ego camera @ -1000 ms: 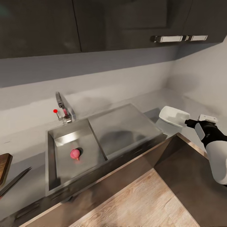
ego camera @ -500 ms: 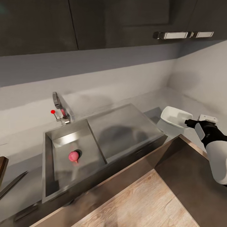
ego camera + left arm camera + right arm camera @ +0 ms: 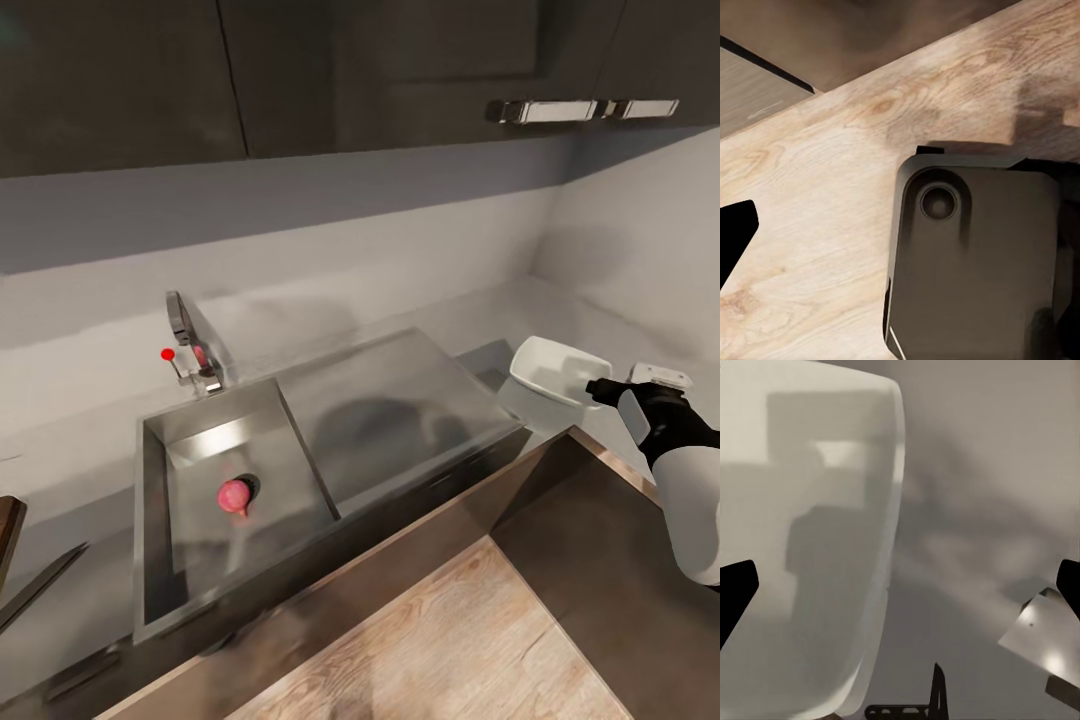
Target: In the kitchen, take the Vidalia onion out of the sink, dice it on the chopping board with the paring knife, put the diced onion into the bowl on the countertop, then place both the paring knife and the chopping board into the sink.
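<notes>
The pink-red Vidalia onion (image 3: 235, 494) lies by the drain in the steel basin of the sink (image 3: 200, 440), whose flat drainboard (image 3: 400, 400) runs to the right. The white bowl (image 3: 553, 372) stands on the grey countertop (image 3: 80, 460) right of the drainboard. My right gripper (image 3: 598, 388) hovers at the bowl's near edge. In the right wrist view the gripper (image 3: 900, 592) is open, fingertips (image 3: 735, 592) wide apart, over the bowl (image 3: 802, 532). At the far left a corner of the chopping board (image 3: 8, 525) and the paring knife's dark blade (image 3: 40, 585) show. One left fingertip (image 3: 735, 225) hangs over wood floor.
A chrome tap (image 3: 190, 345) with a red knob stands behind the basin. Dark wall cabinets (image 3: 400, 70) hang above. The countertop turns a corner at the right, past the bowl. The robot's dark base (image 3: 975, 262) sits on the wood floor (image 3: 450, 640).
The camera turned slightly between the earliest frame and half a second ago, sliding the tap and basin left in the picture. Onion, bowl and right arm have stayed where they were.
</notes>
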`<state>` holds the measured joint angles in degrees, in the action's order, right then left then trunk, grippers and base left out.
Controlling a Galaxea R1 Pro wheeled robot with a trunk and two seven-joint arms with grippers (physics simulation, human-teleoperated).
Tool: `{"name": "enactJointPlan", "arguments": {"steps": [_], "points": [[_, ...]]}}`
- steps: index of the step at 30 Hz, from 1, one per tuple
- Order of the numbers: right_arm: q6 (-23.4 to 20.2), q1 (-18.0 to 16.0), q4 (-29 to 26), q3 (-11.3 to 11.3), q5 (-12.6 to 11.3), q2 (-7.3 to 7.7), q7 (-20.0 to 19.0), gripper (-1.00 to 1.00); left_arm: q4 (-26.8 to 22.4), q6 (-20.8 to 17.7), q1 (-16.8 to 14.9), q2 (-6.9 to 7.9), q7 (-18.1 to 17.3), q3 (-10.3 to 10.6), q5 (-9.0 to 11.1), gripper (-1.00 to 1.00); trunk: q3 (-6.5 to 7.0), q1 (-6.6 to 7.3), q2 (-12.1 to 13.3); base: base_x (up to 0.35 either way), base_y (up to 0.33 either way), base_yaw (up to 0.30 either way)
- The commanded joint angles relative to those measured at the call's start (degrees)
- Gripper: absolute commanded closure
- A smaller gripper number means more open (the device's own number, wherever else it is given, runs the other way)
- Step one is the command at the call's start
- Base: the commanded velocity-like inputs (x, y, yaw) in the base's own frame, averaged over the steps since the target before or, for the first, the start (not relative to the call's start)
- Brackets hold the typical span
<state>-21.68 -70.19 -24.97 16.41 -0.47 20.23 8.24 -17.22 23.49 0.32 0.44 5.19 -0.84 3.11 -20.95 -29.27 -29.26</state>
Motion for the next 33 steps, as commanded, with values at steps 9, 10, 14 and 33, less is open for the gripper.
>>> {"name": "enactJointPlan", "arguments": {"steps": [9,10,14,33], "points": [[-0.3,0.0,-0.1,0.1,-0.1,-0.02,0.1,-1.0,-0.1,0.1,0.0,0.0,0.0,0.0,0.3,-1.0,-0.53,-0.02,-0.1,0.0,0.0,0.0],[-0.3,0.0,-0.1,0.1,-0.1,-0.02,0.1,-1.0,-0.1,0.1,0.0,0.0,0.0,0.0,0.3,-1.0,-0.6,-0.02,-0.1,0.0,0.0,0.0],[-0.3,0.0,-0.1,0.1,-0.1,-0.02,0.1,-1.0,-0.1,0.1,0.0,0.0,0.0,0.0,0.3,-1.0,-0.88,-0.02,-0.1,0.0,0.0,0.0],[-0.3,0.0,-0.1,0.1,-0.1,-0.02,0.0,-1.0,-0.1,0.1,0.0,0.0,0.0,0.0,0.3,-1.0,-2.26,-0.02,-0.1,0.0,0.0,0.0]]}}
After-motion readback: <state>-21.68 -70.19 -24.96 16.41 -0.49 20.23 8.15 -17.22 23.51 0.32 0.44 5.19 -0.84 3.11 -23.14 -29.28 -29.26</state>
